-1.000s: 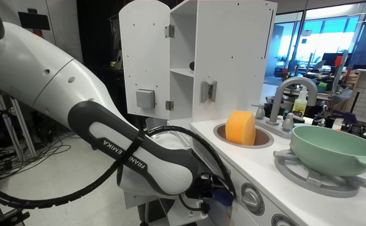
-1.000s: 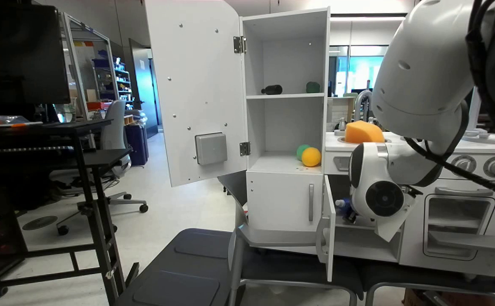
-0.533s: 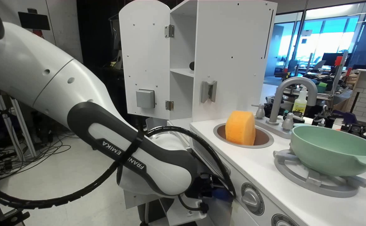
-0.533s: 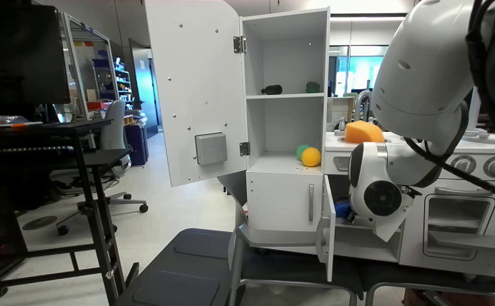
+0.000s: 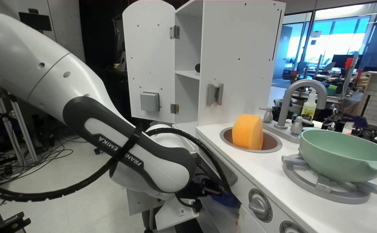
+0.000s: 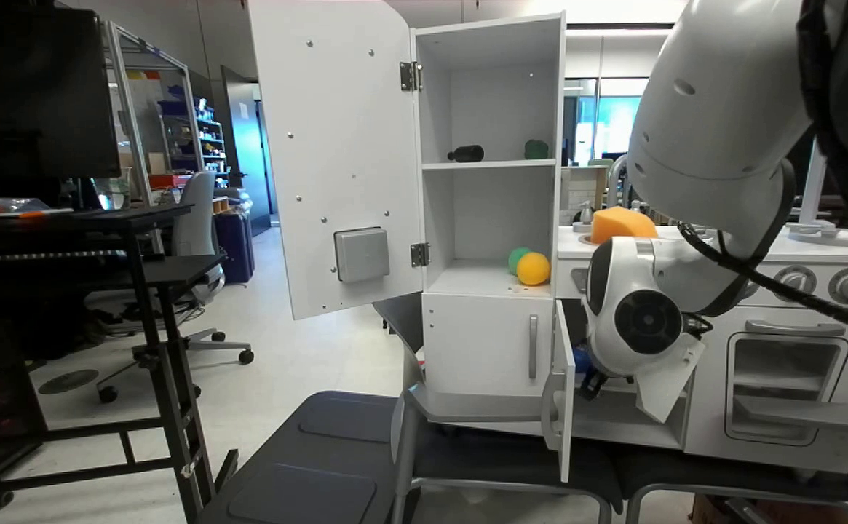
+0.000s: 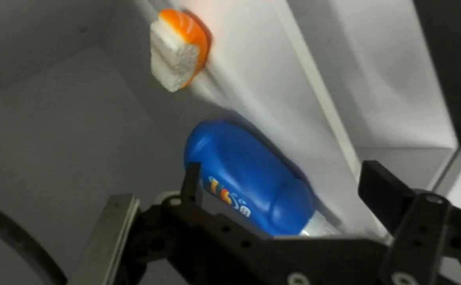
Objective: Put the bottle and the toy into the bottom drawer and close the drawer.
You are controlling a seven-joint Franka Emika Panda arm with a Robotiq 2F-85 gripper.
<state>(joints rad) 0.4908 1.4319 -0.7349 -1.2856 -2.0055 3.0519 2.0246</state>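
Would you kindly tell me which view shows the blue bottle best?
The wrist view: most of the blue bottle shows there, label included. Both exterior views show only a blue patch beside the arm.

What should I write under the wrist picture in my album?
Blue bottle lying on a white shelf before the open gripper, with an orange-and-white toy nearby.
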